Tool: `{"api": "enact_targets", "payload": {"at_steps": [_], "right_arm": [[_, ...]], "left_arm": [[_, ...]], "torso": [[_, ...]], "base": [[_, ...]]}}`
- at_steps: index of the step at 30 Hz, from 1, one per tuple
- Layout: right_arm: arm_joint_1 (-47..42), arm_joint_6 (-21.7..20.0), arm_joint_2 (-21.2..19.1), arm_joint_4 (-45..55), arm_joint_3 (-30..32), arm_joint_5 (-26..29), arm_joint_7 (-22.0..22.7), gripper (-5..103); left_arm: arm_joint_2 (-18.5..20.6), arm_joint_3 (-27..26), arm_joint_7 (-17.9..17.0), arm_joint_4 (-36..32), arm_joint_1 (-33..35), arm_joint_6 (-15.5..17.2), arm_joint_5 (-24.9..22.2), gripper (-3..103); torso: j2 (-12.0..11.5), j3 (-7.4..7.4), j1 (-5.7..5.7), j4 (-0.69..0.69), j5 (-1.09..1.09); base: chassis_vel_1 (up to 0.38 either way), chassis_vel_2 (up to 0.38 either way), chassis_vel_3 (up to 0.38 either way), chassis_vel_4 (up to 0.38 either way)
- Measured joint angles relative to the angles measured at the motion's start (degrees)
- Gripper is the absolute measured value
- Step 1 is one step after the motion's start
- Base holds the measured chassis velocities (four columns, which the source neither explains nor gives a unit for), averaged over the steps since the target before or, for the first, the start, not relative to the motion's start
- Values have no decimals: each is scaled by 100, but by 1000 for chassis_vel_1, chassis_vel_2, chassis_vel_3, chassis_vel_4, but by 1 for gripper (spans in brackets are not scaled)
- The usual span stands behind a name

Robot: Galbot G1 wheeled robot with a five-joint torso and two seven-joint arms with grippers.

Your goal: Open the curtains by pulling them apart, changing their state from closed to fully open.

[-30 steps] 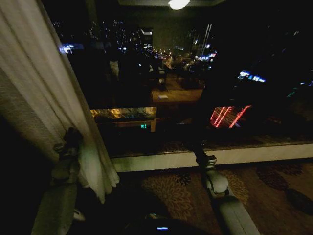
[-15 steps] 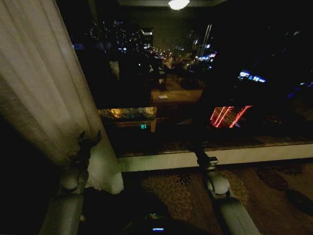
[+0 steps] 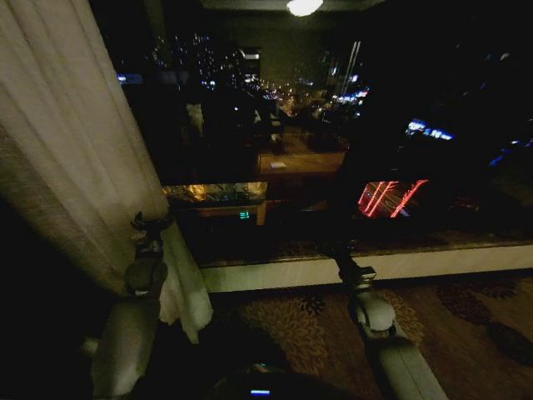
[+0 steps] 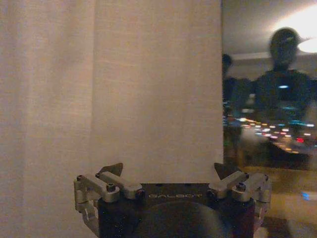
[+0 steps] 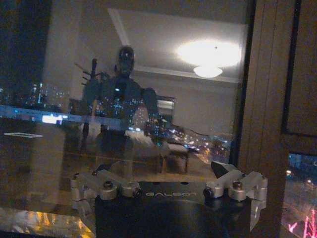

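Curtain (image 3: 75, 142): one sheer cream panel hanging gathered at the left of the frame, the dark window (image 3: 350, 150) lying bare across the centre and right. Left gripper (image 3: 151, 223): standing at the panel's inner edge, lower left, jaws spread wide and gripping nothing. Right gripper (image 3: 337, 250): reaching toward the sill at lower centre, jaws likewise spread and empty. Step, as judged: opening is nearing completion; any next move calls for closing on the edge and drawing it further left.
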Motion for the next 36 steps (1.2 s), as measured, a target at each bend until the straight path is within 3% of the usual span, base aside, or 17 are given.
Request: {"api": "enact_targets", "payload": {"at_steps": [4, 10, 12, 19, 27, 30, 36], "right_arm": [[11, 18, 28, -2, -19, -7, -10, 100], [8, 31, 2, -17, 24, -10, -18, 100], [8, 32, 0, -18, 28, -10, -18, 100], [3, 43, -14, -49, 61, -11, -23, 100], [8, 49, -32, -72, 71, -18, -25, 100], [22, 50, -32, -74, 55, -22, -27, 100], [41, 50, -47, -74, 49, -23, -28, 100]], "left_arm": [[-24, 25, -197, 69, -52, 21, 35, 100], [-6, -12, -188, 176, -93, 13, 41, 74], [-4, -12, -179, 182, -96, 12, 39, 74], [20, -31, -83, 347, -240, -5, 15, 42], [34, -98, -154, 420, -311, -21, -78, 20], [57, -140, -190, 477, -335, -41, -122, 4], [119, -252, -385, 757, -552, -78, -269, 0]], "torso": [[0, 0, 0, 3, 0], [0, 0, -1, 2, 0], [0, 0, -1, 2, 0], [0, 0, -1, 1, 0], [0, 0, -1, 1, -1], [0, 0, -1, 2, -1], [0, 0, -1, 1, -1]], "base": [[0, 0, 0, 0], [0, 0, 0, 0], [0, 0, 0, 0], [0, 0, 0, 0], [0, 0, 0, 0], [0, 0, 0, 0], [0, 0, 0, 0]]}}
